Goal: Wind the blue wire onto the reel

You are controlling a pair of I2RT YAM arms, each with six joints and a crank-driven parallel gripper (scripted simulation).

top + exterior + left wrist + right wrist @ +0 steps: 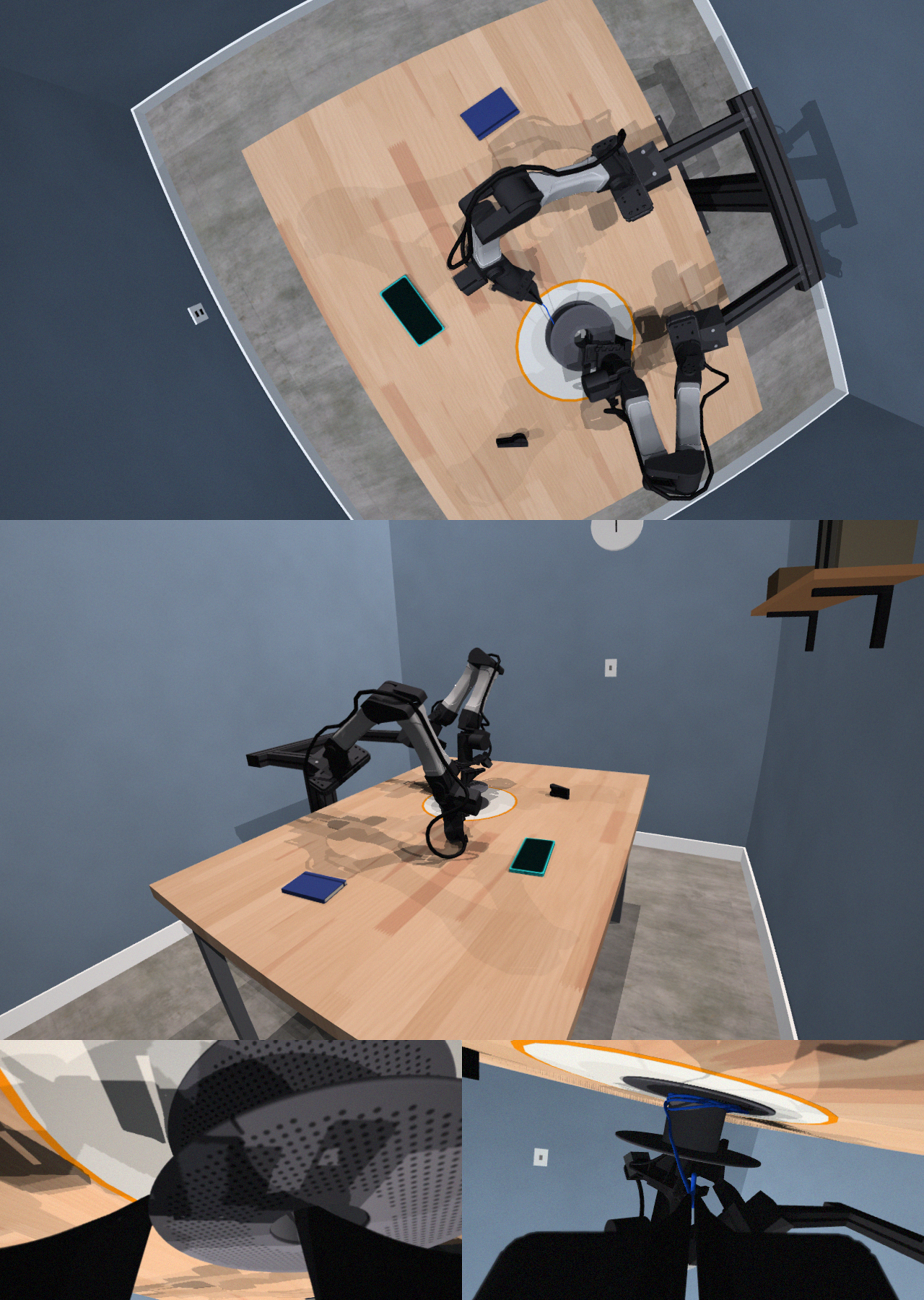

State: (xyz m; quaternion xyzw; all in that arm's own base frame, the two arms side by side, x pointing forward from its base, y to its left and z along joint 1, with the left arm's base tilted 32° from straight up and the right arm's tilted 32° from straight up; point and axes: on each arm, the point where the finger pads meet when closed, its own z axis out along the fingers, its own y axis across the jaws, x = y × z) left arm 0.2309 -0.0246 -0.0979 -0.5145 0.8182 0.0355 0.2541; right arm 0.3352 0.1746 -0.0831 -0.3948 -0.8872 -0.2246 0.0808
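The dark grey reel [568, 323] [694, 1127] lies flat inside the painted ring [517, 342] [834, 1119], its two flanges one above the other. Several turns of blue wire [693, 1099] lie low around the hub. A loose run rises past the upper flange to my right gripper [541, 302], which is shut on the wire beside the reel. The run also shows as a short blue line in the top view. My left gripper [224, 1199] is wide open over the upper flange, its fingers spread with nothing gripped. In the top view its arm hides part of the reel.
A teal-edged dark phone [412, 310] [533, 856] lies apart from the ring. A blue notebook [489, 113] [314, 886] lies farther off. A small black object [512, 440] [559, 791] lies outside the ring on the left arm's side. Both arms reach closely around the reel.
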